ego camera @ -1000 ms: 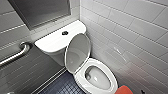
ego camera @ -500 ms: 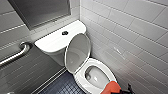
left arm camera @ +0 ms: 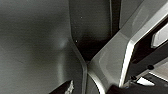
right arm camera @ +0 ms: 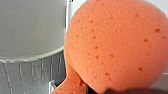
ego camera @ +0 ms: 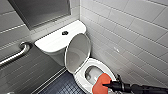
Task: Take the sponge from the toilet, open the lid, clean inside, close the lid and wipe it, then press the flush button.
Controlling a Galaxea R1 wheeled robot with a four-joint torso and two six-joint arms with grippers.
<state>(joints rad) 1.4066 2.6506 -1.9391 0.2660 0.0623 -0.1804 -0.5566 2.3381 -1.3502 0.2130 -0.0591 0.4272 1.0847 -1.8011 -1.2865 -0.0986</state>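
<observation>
The white toilet [ego camera: 80, 79] stands in the corner with its oval lid [ego camera: 77, 51] raised against the tank. The round dark flush button [ego camera: 65, 32] sits in the middle of the tank top. My right gripper [ego camera: 107, 85] comes in from the lower right and is shut on the orange sponge [ego camera: 99, 84]. The sponge hangs over the bowl's near rim, at the edge of the opening. In the right wrist view the sponge [right arm camera: 112, 45] looms large, with a white toilet surface [right arm camera: 30, 30] behind it.
A metal grab bar [ego camera: 15, 56] runs along the grey-tiled left wall. A white-tiled wall [ego camera: 130, 37] stands close on the toilet's right. Dark small-tiled floor [ego camera: 62, 86] lies left of the bowl. The left wrist view holds dark grey robot panels [left arm camera: 107, 62].
My right gripper has carried the sponge leftward and a little up, from the picture's lower right edge to over the bowl's rim.
</observation>
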